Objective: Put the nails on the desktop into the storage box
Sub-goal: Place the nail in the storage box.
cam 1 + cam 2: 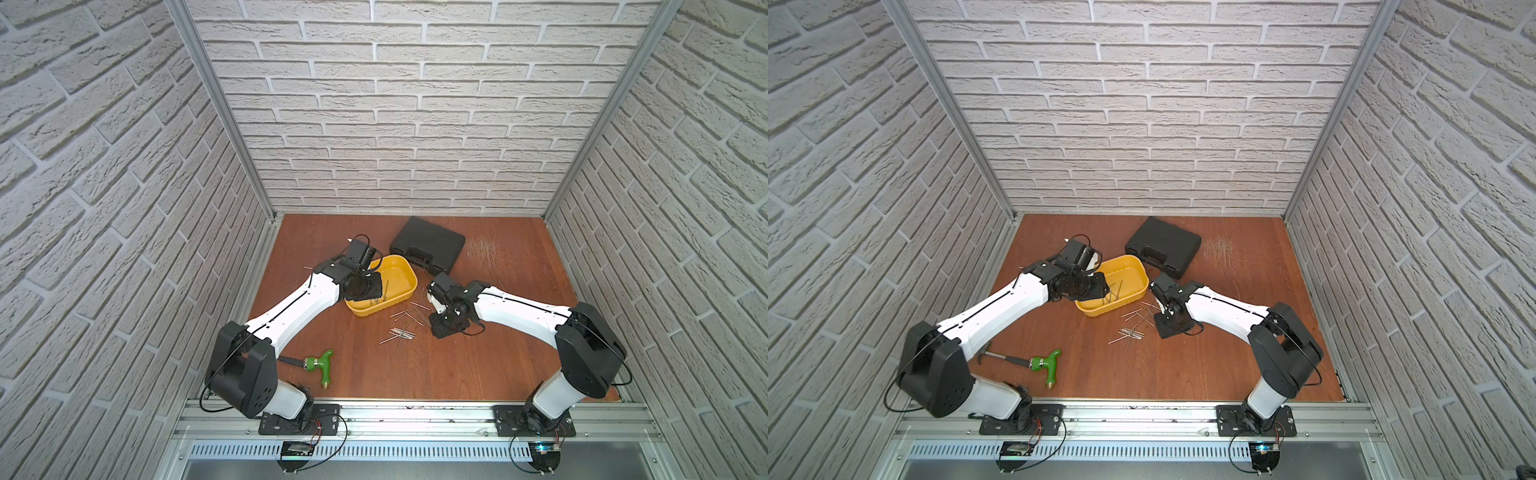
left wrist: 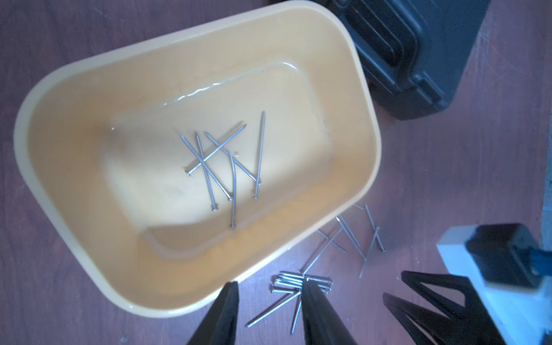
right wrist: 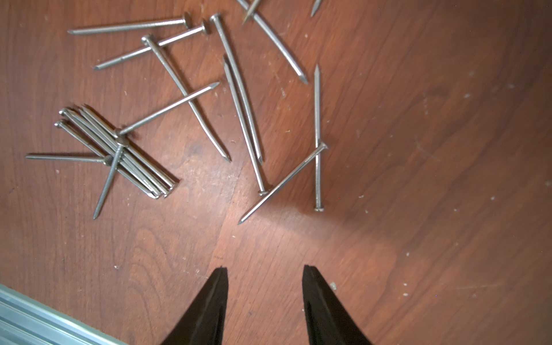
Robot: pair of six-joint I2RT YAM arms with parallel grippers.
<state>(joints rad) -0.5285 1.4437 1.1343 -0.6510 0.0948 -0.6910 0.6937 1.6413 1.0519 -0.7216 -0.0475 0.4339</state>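
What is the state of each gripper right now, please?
Left gripper: open, holding nothing, by the shallow yellow plastic tub.
Right gripper: open, holding nothing, above the reddish-brown wood-grain board.

Left arm (image 1: pixel 299 303) reaches across the near-left end of the storage box (image 1: pixel 401 272), wrist bent steeply down. The left gripper (image 2: pixel 270 286) hangs above the box's near rim, jaws parted and empty. Right arm (image 1: pixel 519 311) extends low just right of the box, with the right gripper (image 3: pixel 265 268) pointing downward, jaws apart, gripping nothing.
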